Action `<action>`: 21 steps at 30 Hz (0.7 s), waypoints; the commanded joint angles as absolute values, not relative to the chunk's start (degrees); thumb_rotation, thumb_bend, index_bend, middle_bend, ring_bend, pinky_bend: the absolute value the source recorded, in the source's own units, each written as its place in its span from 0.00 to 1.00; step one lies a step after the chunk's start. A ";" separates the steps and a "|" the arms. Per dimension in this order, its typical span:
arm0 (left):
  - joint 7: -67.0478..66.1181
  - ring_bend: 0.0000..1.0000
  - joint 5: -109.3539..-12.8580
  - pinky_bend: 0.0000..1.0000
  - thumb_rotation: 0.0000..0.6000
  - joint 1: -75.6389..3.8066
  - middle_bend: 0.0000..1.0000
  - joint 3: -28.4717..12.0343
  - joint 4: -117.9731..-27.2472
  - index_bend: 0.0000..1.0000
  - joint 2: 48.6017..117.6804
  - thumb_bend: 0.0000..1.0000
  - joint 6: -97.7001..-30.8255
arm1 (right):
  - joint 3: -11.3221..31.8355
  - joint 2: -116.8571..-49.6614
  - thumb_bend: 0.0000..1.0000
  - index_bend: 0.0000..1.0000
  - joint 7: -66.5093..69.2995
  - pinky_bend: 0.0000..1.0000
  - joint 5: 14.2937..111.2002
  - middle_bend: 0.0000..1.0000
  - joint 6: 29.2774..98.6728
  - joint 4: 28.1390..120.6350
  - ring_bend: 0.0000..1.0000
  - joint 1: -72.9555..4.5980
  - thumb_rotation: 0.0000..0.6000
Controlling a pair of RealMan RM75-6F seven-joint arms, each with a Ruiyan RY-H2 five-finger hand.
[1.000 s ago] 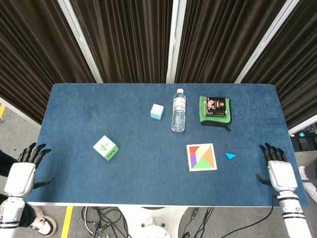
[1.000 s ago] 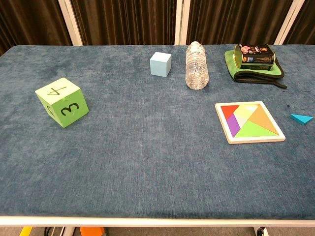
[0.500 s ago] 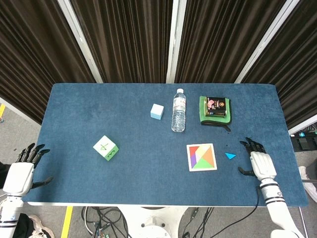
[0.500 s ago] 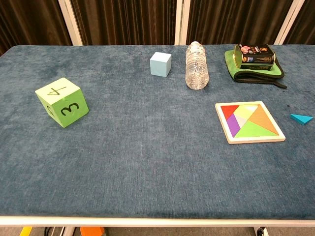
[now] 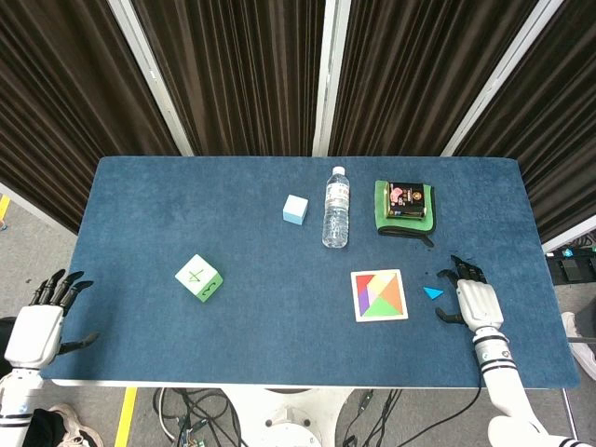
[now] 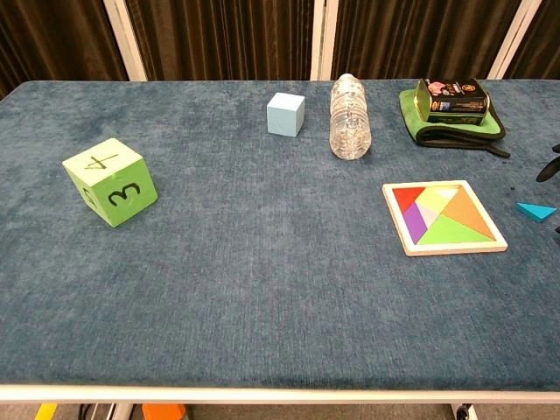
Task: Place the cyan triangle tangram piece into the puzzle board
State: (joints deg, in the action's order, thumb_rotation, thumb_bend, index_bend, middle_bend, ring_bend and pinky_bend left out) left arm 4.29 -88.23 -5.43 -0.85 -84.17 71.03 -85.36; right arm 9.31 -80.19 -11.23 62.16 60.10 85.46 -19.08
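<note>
Your target, the cyan triangle (image 5: 432, 292), lies flat on the blue cloth in the lower right of the head view, just right of the puzzle board (image 5: 379, 295) and clear of its edge. In the chest view it sits at the far right margin, beside the board's right rim.

Expect it to be light, thin and rigid — probably a small flat tile that gives you almost no height to grip. The cloth should keep it from skating, but it also lets the piece sit low in the nap. I'd judge the best hold to be a pinch across two opposite edges near the wide part of the triangle, not at a sharp tip, where it could pivot out of your fingers.

Your right hand (image 5: 474, 300) hovers just to the right of the triangle, fingers spread and holding nothing; its fingertips point toward the top of the frame and lie near the piece without touching it. Only dark fingertips show at the right edge of the chest view.

Your left hand (image 5: 39, 328) sits at the lower left corner of the head view, off the table's edge, fingers apart and empty — well away from the work.
</note>
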 commanded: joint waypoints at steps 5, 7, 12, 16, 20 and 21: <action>4.88 0.01 -88.06 0.13 1.00 -5.36 0.12 -0.85 -83.57 0.22 71.22 0.00 -85.32 | 9.30 -81.11 0.17 0.31 -13.37 0.00 60.23 0.00 59.80 85.57 0.00 -20.22 1.00; 5.08 0.01 -88.06 0.13 1.00 -5.35 0.12 -0.86 -83.40 0.22 71.26 0.00 -85.35 | 9.37 -81.42 0.18 0.31 -13.89 0.00 59.64 0.00 59.73 85.28 0.00 -20.54 1.00; 5.32 0.01 -88.10 0.13 1.00 -5.44 0.12 -0.97 -83.20 0.22 71.32 0.00 -85.38 | 9.62 -82.33 0.19 0.33 -13.45 0.00 58.93 0.00 58.93 83.74 0.00 -21.36 1.00; 5.27 0.01 -88.11 0.13 1.00 -5.46 0.12 -1.03 -83.19 0.22 71.31 0.00 -85.47 | 9.65 -82.75 0.20 0.35 -12.92 0.00 58.96 0.00 58.68 83.16 0.00 -21.75 1.00; 5.14 0.01 -87.95 0.13 1.00 -5.44 0.12 -1.03 -83.25 0.22 71.29 0.00 -85.33 | 9.55 -82.96 0.21 0.38 -13.09 0.00 58.62 0.00 58.43 82.86 0.00 -22.10 1.00; 5.12 0.01 -87.95 0.13 1.00 -5.43 0.12 -1.03 -83.26 0.22 71.29 0.00 -85.36 | 9.49 -83.00 0.21 0.38 -13.19 0.00 58.50 0.00 58.44 82.82 0.00 -22.14 1.00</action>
State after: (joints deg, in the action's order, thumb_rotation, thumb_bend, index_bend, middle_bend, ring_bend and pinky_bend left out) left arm 5.12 -87.95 -5.43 -1.03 -83.26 71.29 -85.36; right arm 9.52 -82.98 -13.16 58.53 58.44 82.84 -22.12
